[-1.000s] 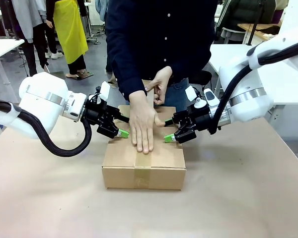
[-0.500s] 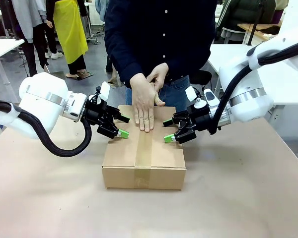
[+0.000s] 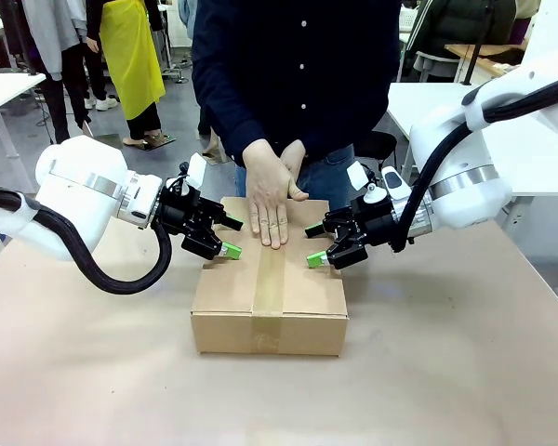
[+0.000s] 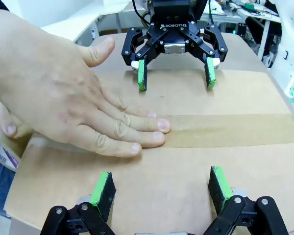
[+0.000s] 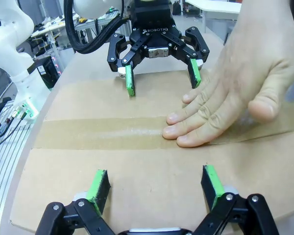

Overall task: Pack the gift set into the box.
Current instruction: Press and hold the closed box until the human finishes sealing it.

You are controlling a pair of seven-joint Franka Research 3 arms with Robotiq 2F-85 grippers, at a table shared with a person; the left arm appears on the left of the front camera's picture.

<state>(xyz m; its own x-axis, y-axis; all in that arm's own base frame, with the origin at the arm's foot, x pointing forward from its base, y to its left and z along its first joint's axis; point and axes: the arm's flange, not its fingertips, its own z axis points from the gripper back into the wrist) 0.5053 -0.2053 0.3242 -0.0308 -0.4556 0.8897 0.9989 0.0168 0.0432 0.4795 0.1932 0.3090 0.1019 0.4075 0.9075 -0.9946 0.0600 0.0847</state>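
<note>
I am standing over the table (image 3: 465, 372) with both arms reaching in toward the box (image 3: 270, 307), which is sitting closed in the middle with tape (image 3: 270, 283) running along its top seam. A person's hand (image 3: 268, 200) is lying flat on the far end of that tape. My left gripper (image 3: 225, 237) is hanging spread open at the box's left edge, holding nothing. My right gripper (image 3: 313, 245) is doing the same at the right edge, pads wide apart and empty.
</note>
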